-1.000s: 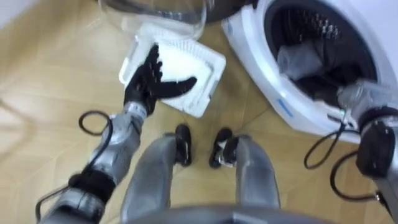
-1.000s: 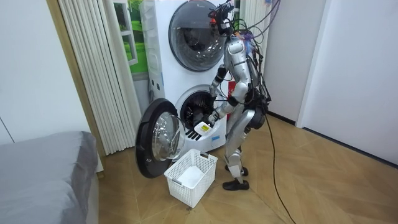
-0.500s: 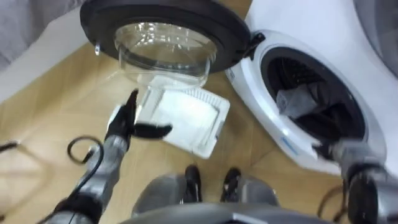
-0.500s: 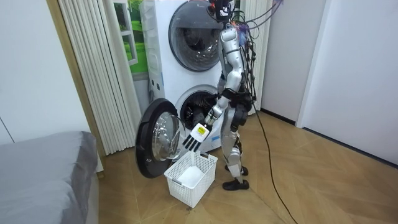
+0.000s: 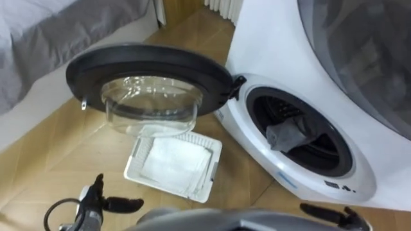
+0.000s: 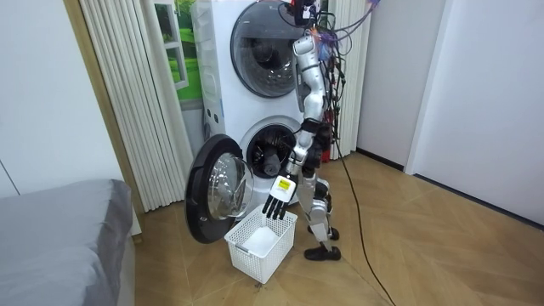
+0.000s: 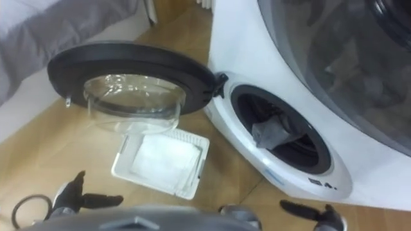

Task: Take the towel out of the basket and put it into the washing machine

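**Hazards (judged)**
- Door (image 5: pixel 148 54): it stands wide open above the basket (image 5: pixel 214 168). A low swing of the left robot hand (image 5: pixel 119 205) could knock either one.
- Towel (image 5: pixel 289 133): it sits bunched at the very mouth of the drum (image 5: pixel 321 146), seemingly against the front seal rather than deep inside. If the door were closed on it as it lies, a fold could be pinched in the seal or slip out onto the floor (image 5: pixel 51 160). It likely wants a push further in.

**Items**
1. Bed (image 5: pixel 58 32): grey fabric cover, soft, matte and lightly creased.
2. Left robot hand: low over the wooden floor. Its dark fingers are straight and spread, with nothing in them. In the room view it hangs just above the basket.
3. Door: round, with a thick black ring framing a clear, bulging, glossy glass bowl.
4. Basket: white plastic, rectangular, with slotted walls, on the floor below the door. A flat white layer lies inside; whether it is cloth or the bare base cannot be told.
5. Towel: grey, limp and crumpled.
6. Washing machine (image 5: pixel 270 45): a smooth, hard white casing with a dark circular opening.
7. Right robot hand (image 5: pixel 324 210): low before the machine's front. Its visible dark fingers are straight and empty.
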Motion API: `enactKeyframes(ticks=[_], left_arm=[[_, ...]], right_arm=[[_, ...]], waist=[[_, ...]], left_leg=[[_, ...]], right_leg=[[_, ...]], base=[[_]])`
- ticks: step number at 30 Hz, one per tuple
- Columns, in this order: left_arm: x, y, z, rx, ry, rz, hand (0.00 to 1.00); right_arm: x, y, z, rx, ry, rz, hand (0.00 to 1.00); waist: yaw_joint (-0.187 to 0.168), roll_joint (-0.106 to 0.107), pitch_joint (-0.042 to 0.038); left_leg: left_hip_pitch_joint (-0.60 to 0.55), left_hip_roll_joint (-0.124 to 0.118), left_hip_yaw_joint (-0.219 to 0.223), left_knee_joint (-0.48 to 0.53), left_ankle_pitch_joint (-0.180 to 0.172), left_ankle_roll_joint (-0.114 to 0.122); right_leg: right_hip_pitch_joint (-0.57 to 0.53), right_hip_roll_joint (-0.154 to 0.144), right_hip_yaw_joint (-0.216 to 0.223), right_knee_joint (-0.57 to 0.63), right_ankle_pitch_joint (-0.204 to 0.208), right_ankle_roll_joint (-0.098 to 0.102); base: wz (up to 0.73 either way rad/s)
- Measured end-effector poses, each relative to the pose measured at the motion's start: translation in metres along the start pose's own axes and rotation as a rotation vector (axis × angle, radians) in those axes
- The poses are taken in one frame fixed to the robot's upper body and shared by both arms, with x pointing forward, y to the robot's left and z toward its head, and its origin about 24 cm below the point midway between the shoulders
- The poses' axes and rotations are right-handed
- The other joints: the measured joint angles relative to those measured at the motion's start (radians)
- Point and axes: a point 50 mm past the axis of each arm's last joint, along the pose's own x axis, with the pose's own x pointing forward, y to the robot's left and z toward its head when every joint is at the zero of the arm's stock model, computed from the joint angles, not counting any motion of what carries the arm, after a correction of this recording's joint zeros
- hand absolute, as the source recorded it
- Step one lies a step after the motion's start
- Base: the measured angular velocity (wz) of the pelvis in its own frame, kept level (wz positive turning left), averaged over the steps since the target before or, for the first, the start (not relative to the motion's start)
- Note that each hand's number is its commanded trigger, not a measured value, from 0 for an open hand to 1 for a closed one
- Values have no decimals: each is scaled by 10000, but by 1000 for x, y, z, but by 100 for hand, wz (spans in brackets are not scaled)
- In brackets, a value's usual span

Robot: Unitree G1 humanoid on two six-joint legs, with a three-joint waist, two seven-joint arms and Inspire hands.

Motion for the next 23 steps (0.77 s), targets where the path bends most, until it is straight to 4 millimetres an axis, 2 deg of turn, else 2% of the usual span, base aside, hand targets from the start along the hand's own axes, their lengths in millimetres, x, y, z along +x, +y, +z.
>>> enactKeyframes(ticks=[1, 4, 10, 12, 23], left_arm=[[-1, 2, -4, -81, 192, 87, 0], [-2, 3, -13, -122, 687, 187, 0], [-4, -3, -25, -227, 1322, 162, 0], [-5, -8, -28, -226, 1563, 87, 0], [-9, -17, -40, -643, 2473, -50, 0]], right_arm=[[-1, 3, -3, -35, 77, 158, 0], [-1, 9, -6, -310, 250, 601, 0], [-3, 18, -11, -770, 407, 1031, 0], [-3, 22, -13, -826, 471, 1291, 0], [-4, 27, -17, -886, 883, 1789, 0]], waist=[[-22, 4, -12], [-49, 26, 18], [-55, 34, 19], [-60, 119, 77], [-56, 64, 31]], left_leg=[[95, -8, -1, -6, -5, -9], [314, -4, -8, -15, -12, -23], [437, -6, -163, -65, -51, -91], [565, 2, -326, -186, -115, -157], [747, 41, -325, -206, -118, -164]], right_leg=[[86, 4, 9, -97, 0, 0], [308, 19, 54, -113, -1, 1], [488, 100, 58, -105, 13, 26], [567, 147, 42, -95, 20, 40], [700, 215, 138, -92, 64, 28]], base=[[0], [0], [5], [6], [0]])
